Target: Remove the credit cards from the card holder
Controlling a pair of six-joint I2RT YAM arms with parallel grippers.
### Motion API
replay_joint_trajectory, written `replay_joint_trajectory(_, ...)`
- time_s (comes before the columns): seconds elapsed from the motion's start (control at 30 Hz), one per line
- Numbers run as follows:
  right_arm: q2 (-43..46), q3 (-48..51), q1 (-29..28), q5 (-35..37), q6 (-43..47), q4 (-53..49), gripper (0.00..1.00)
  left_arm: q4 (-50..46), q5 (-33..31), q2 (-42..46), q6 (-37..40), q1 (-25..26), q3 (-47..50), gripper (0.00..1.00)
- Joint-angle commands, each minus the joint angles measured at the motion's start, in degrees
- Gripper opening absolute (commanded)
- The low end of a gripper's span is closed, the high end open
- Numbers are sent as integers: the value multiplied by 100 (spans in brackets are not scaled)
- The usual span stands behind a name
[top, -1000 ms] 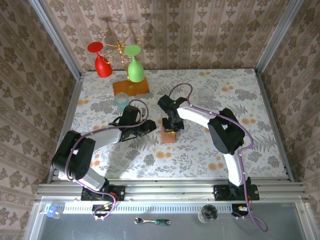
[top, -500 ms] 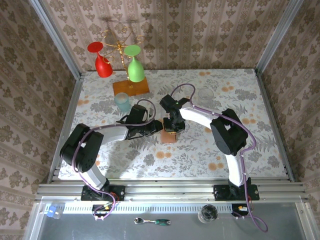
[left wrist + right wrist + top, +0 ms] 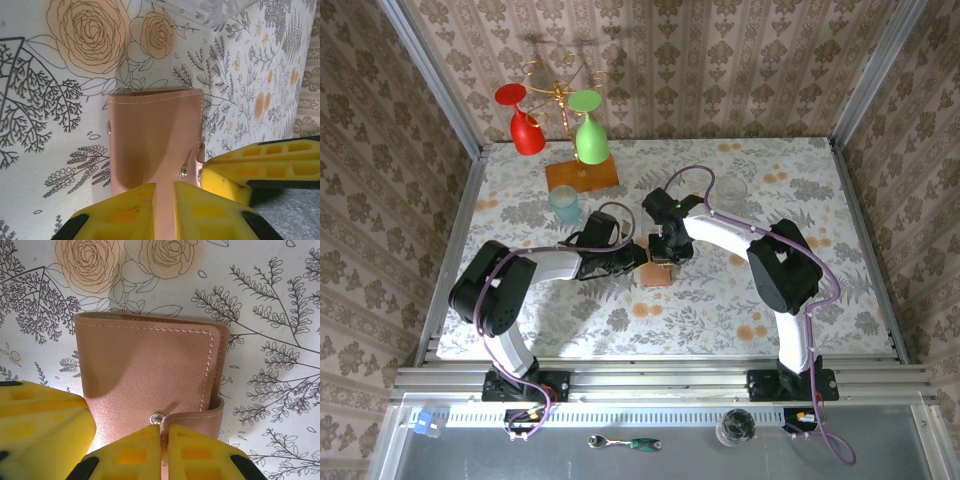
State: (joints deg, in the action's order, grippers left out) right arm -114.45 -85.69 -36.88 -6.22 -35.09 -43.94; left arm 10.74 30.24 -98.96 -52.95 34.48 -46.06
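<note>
The card holder is a tan-pink leather wallet lying flat and closed at the table's middle, its snap tab curling up at one edge. The credit cards are hidden. My right gripper is shut on the snap tab beside the metal snap, as the right wrist view shows. My left gripper comes in from the left. Its yellow fingers stand almost together over the left edge of the card holder, with leather showing in the slit. A right finger sits beside them.
A glass rack on an orange wooden base holds a red glass and a green glass at the back left. A pale blue cup stands just behind my left arm. A clear glass stands behind my right arm.
My left gripper has slid right until it reaches the card holder, and its jaws have narrowed. The right gripper has stayed on the snap tab.
</note>
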Motion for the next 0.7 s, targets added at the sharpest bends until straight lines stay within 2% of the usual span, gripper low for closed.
replay_joint_trajectory(0.0,284,70,39,194,-3,-291,8,-193,37,-137,-33,24,-140,16)
replay_joint_trajectory(0.23,389,151,100,539,108,-514,12,-230,47,-168,-31,22,-167,16)
replay_joint_trajectory(0.67,521,530,302,612,99,-392,21,-315,61,-142,10,15,-209,18)
